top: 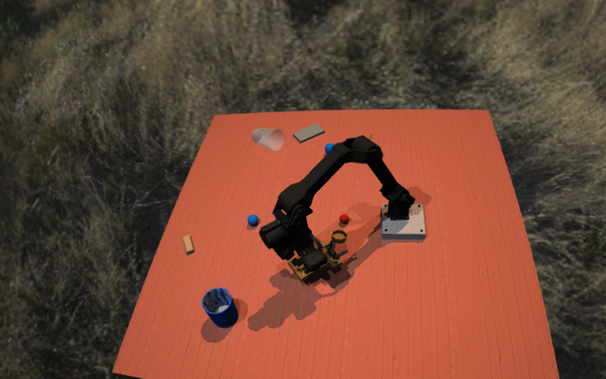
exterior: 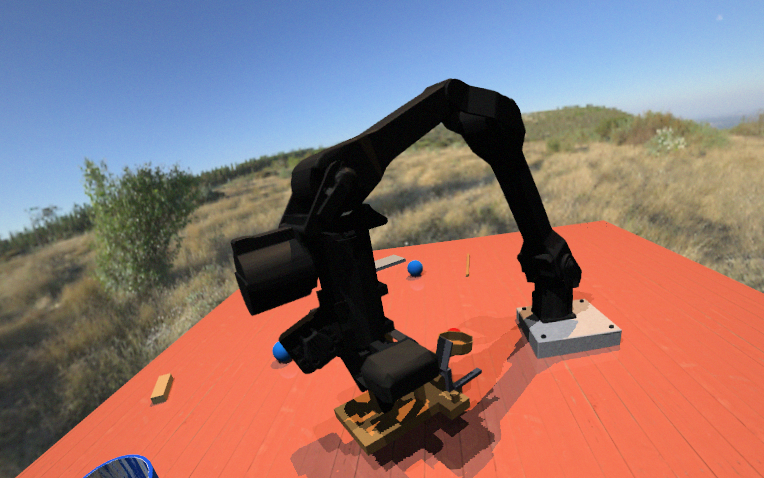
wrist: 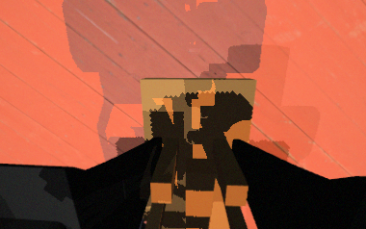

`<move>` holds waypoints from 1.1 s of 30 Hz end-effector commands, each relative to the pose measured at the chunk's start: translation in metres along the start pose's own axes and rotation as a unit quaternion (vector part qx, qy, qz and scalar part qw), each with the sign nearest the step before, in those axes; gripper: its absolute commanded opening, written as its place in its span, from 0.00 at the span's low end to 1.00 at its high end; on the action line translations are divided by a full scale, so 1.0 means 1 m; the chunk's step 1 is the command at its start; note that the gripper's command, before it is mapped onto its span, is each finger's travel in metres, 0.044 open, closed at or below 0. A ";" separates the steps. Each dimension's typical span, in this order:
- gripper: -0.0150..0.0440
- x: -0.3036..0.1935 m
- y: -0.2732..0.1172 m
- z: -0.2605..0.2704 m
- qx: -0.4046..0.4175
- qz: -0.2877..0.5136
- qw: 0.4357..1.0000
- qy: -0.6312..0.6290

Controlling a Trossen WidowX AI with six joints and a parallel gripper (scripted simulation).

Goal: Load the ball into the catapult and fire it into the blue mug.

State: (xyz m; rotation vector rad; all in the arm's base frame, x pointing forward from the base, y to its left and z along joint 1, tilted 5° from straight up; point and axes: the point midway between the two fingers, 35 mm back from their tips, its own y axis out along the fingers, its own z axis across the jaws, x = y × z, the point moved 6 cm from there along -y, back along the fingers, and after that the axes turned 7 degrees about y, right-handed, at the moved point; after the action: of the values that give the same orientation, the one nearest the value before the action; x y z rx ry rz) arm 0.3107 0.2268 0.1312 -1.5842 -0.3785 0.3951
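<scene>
The wooden catapult (top: 298, 270) (exterior: 366, 439) (wrist: 164, 89) stands mid-table, its broad end turned roughly toward the mug and its cup end toward the arm's base. My gripper (top: 306, 264) (exterior: 387, 403) (wrist: 196, 144) points down and is shut on the catapult's frame. The fingers hide part of the frame. The catapult's round cup (top: 339, 241) (exterior: 460, 345) is raised, and no ball shows in it. A red ball (top: 343, 219) (exterior: 454, 330) lies behind the cup. The blue mug (top: 226, 316) (exterior: 129, 468) stands upright at front left.
Blue balls (top: 252, 220) (exterior: 281, 351) (top: 329, 147) (exterior: 414, 268) lie left and at the back. A tan block (top: 188, 243) (exterior: 161, 388) lies at left. A clear cup (top: 268, 139) on its side and a grey slab (top: 308, 132) (exterior: 389, 262) lie at the back.
</scene>
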 end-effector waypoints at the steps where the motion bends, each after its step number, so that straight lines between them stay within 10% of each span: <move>1: 0.25 0.001 0.007 0.000 -0.001 0.000 1.000 0.003; 29: 0.25 0.000 0.037 -0.001 0.000 0.001 1.000 0.003; 33: 0.43 0.000 0.037 -0.001 0.000 0.001 1.000 0.003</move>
State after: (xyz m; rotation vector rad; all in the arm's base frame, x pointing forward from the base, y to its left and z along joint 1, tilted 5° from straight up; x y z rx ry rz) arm 0.3114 0.2240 0.0933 -1.5858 -0.3717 0.3907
